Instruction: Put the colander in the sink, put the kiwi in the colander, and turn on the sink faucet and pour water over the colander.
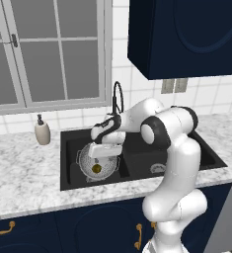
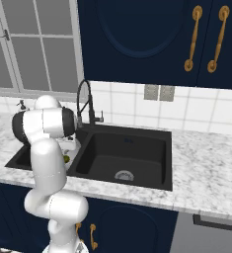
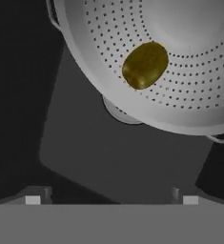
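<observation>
The silver-grey colander (image 1: pixel 89 161) sits in the left basin of the black sink (image 1: pixel 142 150). The olive-brown kiwi (image 1: pixel 96 168) lies inside the colander. In the hand view the colander (image 3: pixel 189 81) fills the upper right, with the kiwi (image 3: pixel 145 65) resting on its dotted inner wall and the dark sink floor (image 3: pixel 108 152) below it. My gripper (image 1: pixel 105 151) hangs open just above the colander's near side, with nothing between its tips (image 3: pixel 111 199). The black gooseneck sink faucet (image 1: pixel 117 98) stands behind the basins, its spout (image 2: pixel 84 99) arched; no water shows.
A beige soap dispenser (image 1: pixel 42 131) stands on the marble counter left of the sink. The right basin (image 2: pixel 127 153) holds only its silver drain (image 2: pixel 123 175). Dark blue cabinets hang overhead (image 1: pixel 186 34), close above the faucet's right. A window (image 1: pixel 48 49) is behind.
</observation>
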